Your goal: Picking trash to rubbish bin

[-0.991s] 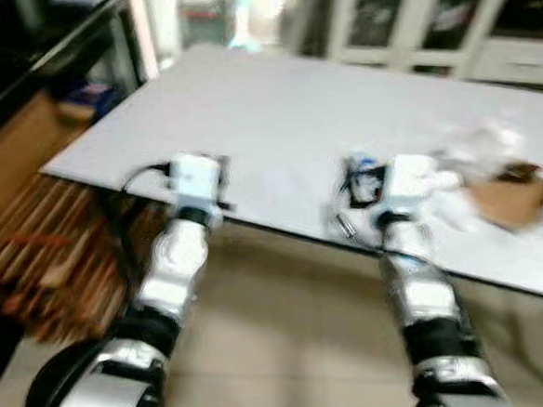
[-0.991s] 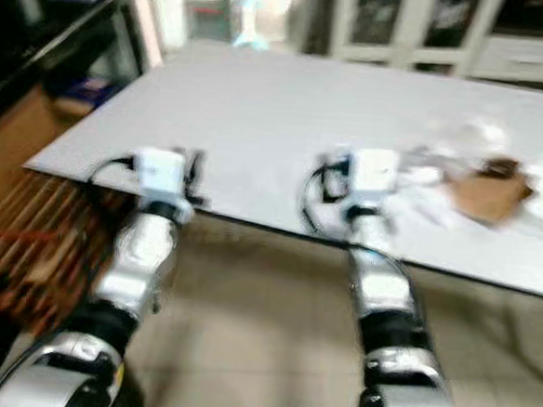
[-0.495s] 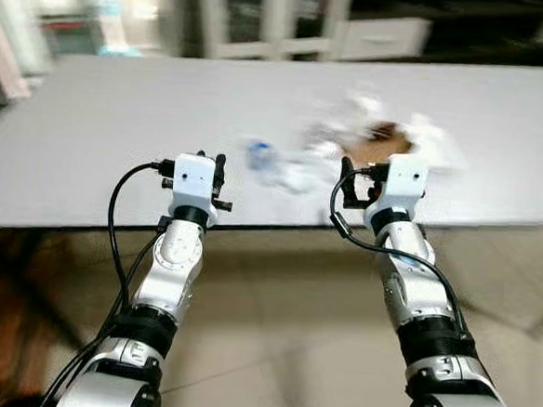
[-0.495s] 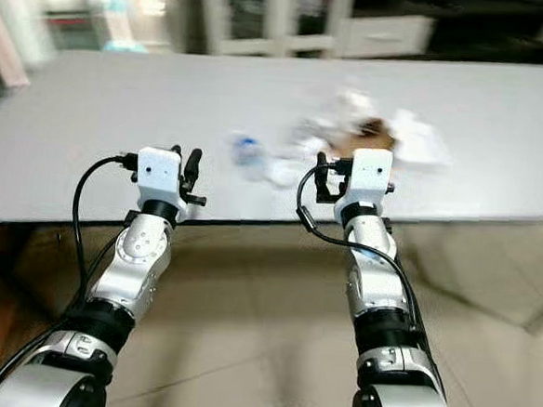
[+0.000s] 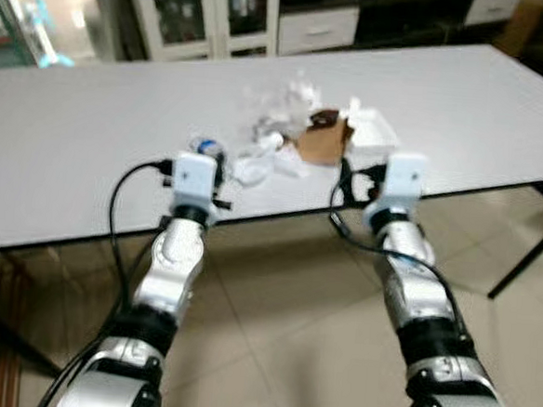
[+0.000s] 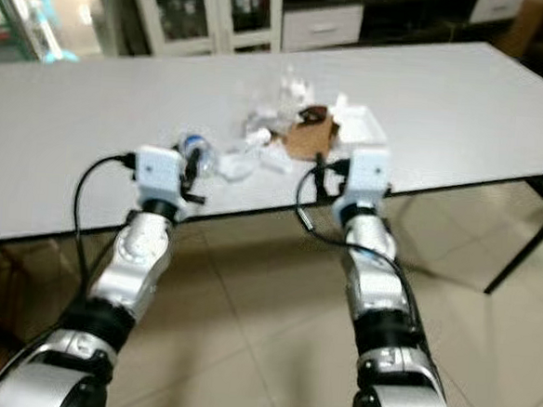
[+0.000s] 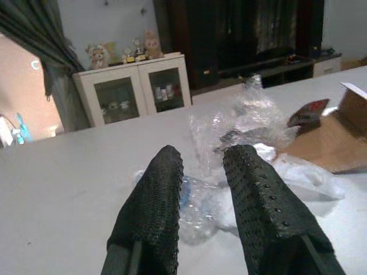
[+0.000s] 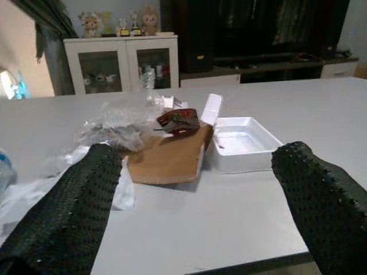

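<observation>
White foam tray (image 8: 243, 143), brown cardboard box (image 8: 166, 160) and crinkled clear plastic (image 7: 241, 123) lie heaped on the grey table (image 5: 71, 143) near its front edge, seemingly so either arm can reach them. Both forearms are raised level at that edge: left gripper (image 7: 203, 189), fingers narrowly parted, faces the plastic at twelve o'clock; right gripper (image 8: 198, 189), spread wide and empty, faces the tray.

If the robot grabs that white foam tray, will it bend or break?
The white foam tray looks thin-walled and empty, so probably very light. A hard pinch might dent or crack it. It sits flat on the table, so it should slide, not roll.
</observation>
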Motion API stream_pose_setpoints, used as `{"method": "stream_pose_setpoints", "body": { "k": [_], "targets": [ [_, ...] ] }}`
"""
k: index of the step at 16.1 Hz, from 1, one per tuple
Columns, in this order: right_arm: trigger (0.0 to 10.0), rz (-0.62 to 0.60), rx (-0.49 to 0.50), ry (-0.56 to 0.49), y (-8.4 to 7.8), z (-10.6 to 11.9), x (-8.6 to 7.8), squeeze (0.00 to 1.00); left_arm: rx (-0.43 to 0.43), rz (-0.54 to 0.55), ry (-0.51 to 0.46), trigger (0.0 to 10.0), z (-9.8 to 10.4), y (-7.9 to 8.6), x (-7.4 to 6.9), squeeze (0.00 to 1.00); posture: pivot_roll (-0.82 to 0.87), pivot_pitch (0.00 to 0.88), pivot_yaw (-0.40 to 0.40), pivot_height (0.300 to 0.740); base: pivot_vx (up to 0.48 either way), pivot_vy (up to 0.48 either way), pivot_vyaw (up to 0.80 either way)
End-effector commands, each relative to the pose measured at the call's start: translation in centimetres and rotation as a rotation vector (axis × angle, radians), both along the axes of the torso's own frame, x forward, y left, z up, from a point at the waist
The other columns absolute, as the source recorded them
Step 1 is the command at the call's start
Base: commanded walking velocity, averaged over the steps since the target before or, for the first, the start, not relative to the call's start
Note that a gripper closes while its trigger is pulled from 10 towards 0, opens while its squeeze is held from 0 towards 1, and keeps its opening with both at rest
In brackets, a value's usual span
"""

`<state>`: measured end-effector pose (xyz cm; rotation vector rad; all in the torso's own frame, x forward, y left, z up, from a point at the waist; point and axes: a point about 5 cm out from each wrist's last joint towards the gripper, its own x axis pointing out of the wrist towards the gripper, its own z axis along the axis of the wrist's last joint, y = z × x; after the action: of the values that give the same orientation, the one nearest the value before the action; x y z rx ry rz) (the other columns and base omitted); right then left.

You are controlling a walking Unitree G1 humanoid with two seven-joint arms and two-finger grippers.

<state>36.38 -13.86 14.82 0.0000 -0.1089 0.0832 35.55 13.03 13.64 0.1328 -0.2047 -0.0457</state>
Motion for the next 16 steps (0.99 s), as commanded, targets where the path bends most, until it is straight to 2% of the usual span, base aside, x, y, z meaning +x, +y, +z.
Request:
{"method": "stream_pose_setpoints", "body": {
  "k": [1,7,10,12,16],
  "targets": [
    [10.0,0.007,-0.002,0.009,0.28,-0.09,0.00,0.00,0.009,0.019,0.003,10.0,0.08,0.40,0.10,0.00,-0.05,0.015,0.041,0.740,0.000,-0.277,0.00],
    [10.0,0.022,-0.021,0.004,0.38,-0.16,-0.16,0.00,0.012,0.027,0.008,10.0,0.01,0.52,0.13,0.00,-0.05,0.015,0.043,0.740,0.000,-0.363,0.00],
    [10.0,0.036,-0.019,0.003,0.62,-0.15,-0.23,0.00,0.010,0.029,0.007,10.0,0.03,0.54,0.14,0.00,-0.05,0.014,0.043,0.740,0.000,-0.359,0.72],
    [10.0,0.036,-0.004,0.010,0.69,-0.27,-0.24,0.00,0.004,0.035,0.009,10.0,0.02,0.67,0.16,0.00,-0.05,0.012,0.044,0.740,0.000,-0.306,0.00],
    [10.0,0.042,-0.010,0.009,0.69,-0.30,-0.29,0.00,0.000,0.041,0.013,10.0,-0.05,0.77,0.18,0.00,-0.05,0.007,0.044,0.740,0.000,-0.134,0.00]
  ]
}}
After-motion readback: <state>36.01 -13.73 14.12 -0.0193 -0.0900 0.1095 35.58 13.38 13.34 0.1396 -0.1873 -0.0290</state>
